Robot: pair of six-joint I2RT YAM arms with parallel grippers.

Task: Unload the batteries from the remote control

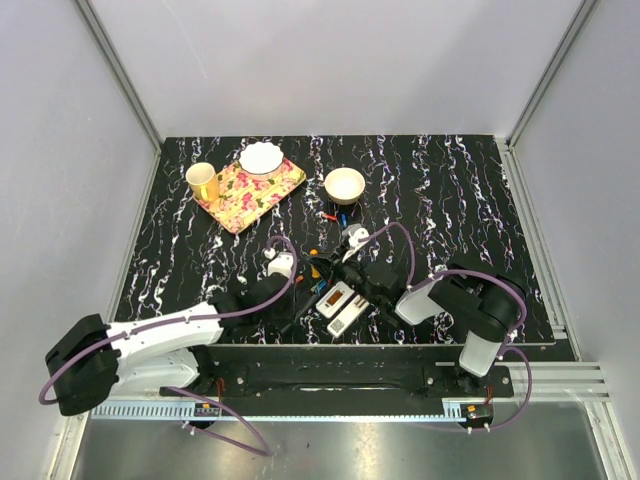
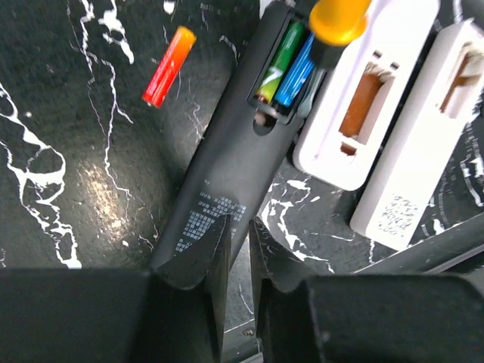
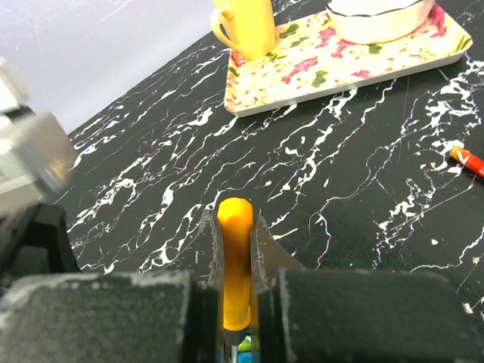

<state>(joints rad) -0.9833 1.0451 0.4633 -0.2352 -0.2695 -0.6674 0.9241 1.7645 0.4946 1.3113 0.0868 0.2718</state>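
Note:
The black remote control (image 2: 234, 151) lies face down with its battery bay open. A green battery (image 2: 281, 60) and a blue battery (image 2: 296, 72) sit side by side in the bay. A red-orange battery (image 2: 169, 66) lies loose on the table to the left. My right gripper (image 3: 235, 219) is shut on an orange-handled tool (image 3: 235, 257), which stands over the bay with its handle (image 2: 338, 19) above the cells. My left gripper (image 2: 240, 223) is at the remote's near end, jaws almost together with nothing between them and one fingertip on the casing.
Two white remotes (image 2: 378, 83) (image 2: 431, 144) with empty bays lie right of the black one. At the back stands a floral tray (image 1: 290, 185) with a yellow cup (image 1: 203, 180) and a white bowl (image 1: 262, 158). Another bowl (image 1: 345, 185) is beside it, with loose cells (image 1: 330, 215) nearby.

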